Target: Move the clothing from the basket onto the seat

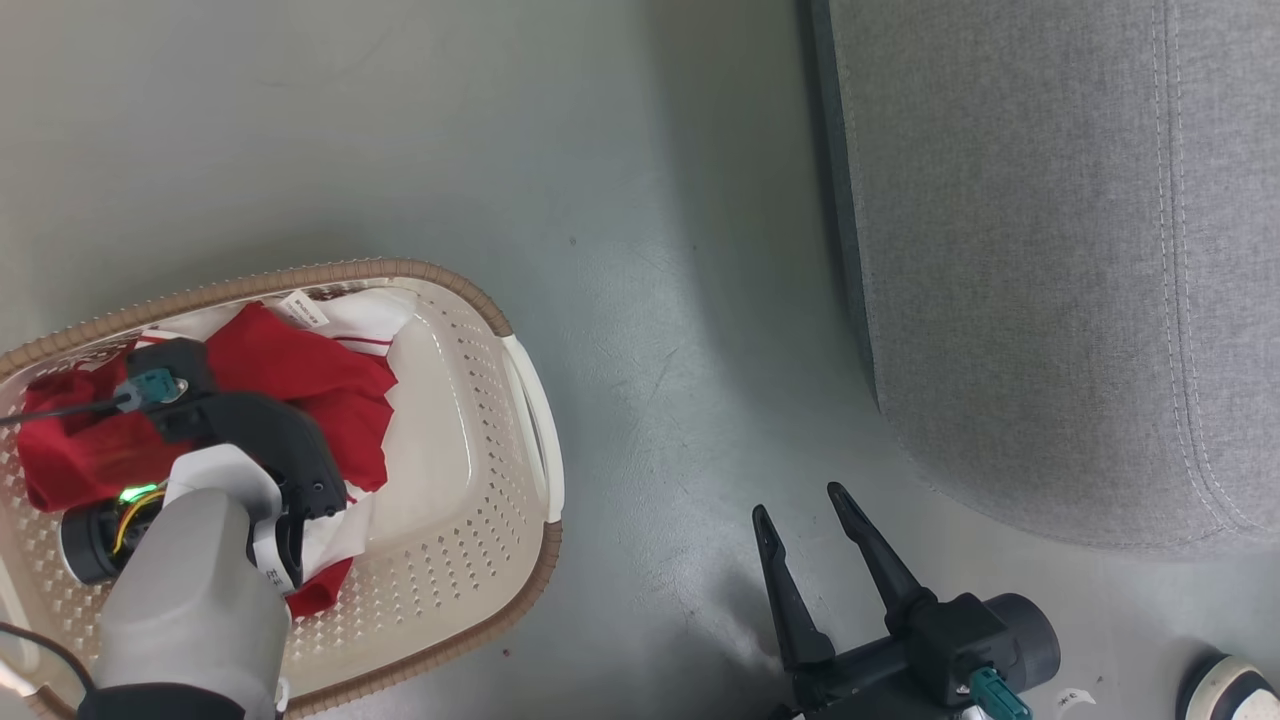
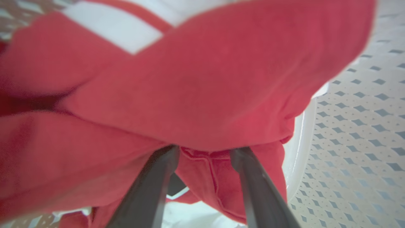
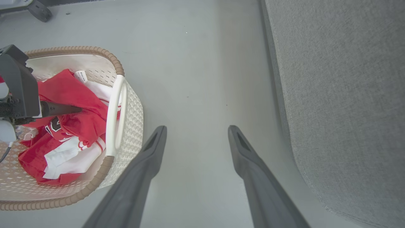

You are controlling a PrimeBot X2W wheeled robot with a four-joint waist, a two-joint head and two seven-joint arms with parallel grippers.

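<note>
Clothing (image 2: 202, 95): red fabric with white panels, heaped in the basket's left side and pressed close against the left wrist camera. A small white label (image 1: 305, 308) sticks up at the heap's far edge.
Left gripper (image 2: 205, 151): reaches down into the basket. Its two dark fingers (image 2: 152, 190) are spread apart with their tips buried under a red fold. Cloth lies between them, but the jaws are not closed on it.
Basket (image 1: 470, 480): cream perforated plastic with a brown rim, standing on the floor. Its right side is bare.
Right gripper (image 1: 797, 500): hangs over the floor between basket and seat, fingers wide apart, holding nothing.
Seat (image 1: 1050, 250): large grey woven cushion with a rounded corner and a stitched seam, well apart from the basket on the robot's right.
Floor (image 1: 650, 350): smooth, pale grey.
</note>
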